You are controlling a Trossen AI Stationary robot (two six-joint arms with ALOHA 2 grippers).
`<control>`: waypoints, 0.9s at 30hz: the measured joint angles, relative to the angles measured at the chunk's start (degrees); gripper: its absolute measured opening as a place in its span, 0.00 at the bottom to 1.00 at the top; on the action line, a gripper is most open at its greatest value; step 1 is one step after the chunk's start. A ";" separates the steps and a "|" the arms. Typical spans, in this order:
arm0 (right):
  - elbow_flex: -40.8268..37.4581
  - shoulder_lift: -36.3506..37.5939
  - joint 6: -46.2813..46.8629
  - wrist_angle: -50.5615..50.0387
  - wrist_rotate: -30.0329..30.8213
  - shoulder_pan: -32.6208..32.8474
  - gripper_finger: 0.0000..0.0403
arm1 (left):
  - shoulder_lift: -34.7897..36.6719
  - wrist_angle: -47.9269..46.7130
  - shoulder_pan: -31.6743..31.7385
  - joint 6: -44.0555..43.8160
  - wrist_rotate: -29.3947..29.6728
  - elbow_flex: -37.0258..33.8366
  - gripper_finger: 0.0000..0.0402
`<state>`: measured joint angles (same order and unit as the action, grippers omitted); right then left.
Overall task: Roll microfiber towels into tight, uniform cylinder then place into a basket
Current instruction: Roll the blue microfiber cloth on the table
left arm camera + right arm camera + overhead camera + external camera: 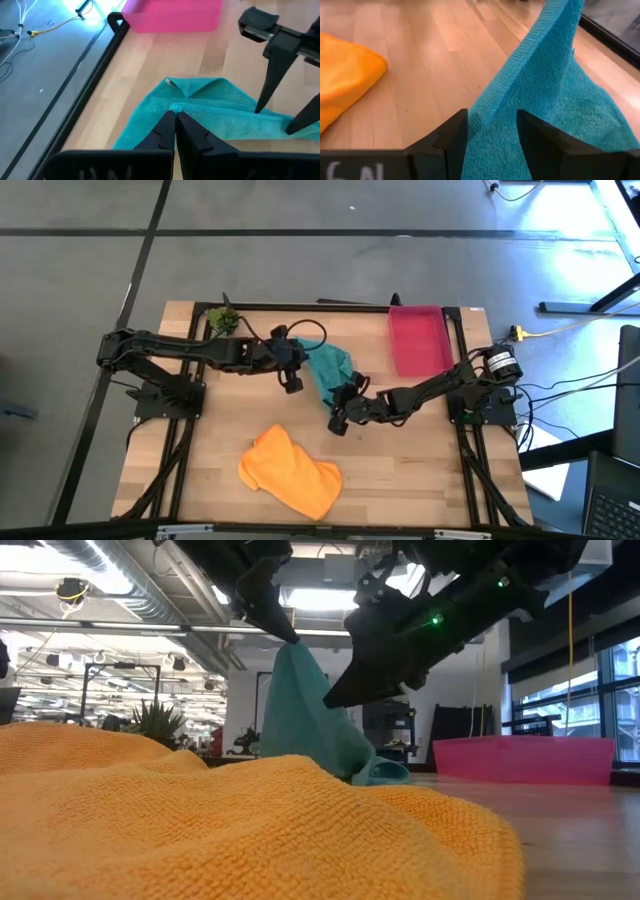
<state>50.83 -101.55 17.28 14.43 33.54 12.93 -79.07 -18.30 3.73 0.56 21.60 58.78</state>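
Teal microfiber, soft and limp, was the material in hand: the teal towel [330, 368] hung in a peaked drape from the left gripper [174, 120] down to the wooden table [420, 470], folding under its own slight weight. I judged it light, wholly without stiffness, and grippy rather than slippery on its looped pile; not fragile, though apt to sag and bunch wherever it was unsupported. For a tight, even roll, I judged the sound holds to be along one hemmed edge, at or near its two corners, so that the edge could be kept straight and taut.

The left gripper's fingers were pressed together on a raised fold of the teal towel, the cloth pinched at their very tips and falling away beyond and below them. The right gripper [492, 131] stood close beside it, fingers apart, with a thick hemmed edge of the same towel rising between them; whether either finger actually touched that edge could not be told, and they had not closed on it.

The orange towel [290, 470] lay crumpled on the table, well apart from both sets of fingers, untouched and unrolled. The basket [418, 338] sat at the table's far edge, beyond the right gripper's reach point and apart from the teal towel, with nothing seen in it. A small plant [222, 319] stood at the far corner behind the left arm.
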 joint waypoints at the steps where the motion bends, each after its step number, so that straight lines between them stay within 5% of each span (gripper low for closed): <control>1: 0.00 -0.21 0.86 0.01 0.01 0.00 0.42 | 0.00 0.03 0.00 0.00 0.00 0.00 0.00; 27: -0.02 -2.39 15.75 -0.10 -0.22 1.43 0.42 | 0.04 6.28 0.00 -0.07 7.02 0.02 0.00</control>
<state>50.81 -103.94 33.02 14.33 33.32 14.35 -79.02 -12.01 3.73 0.49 28.61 58.81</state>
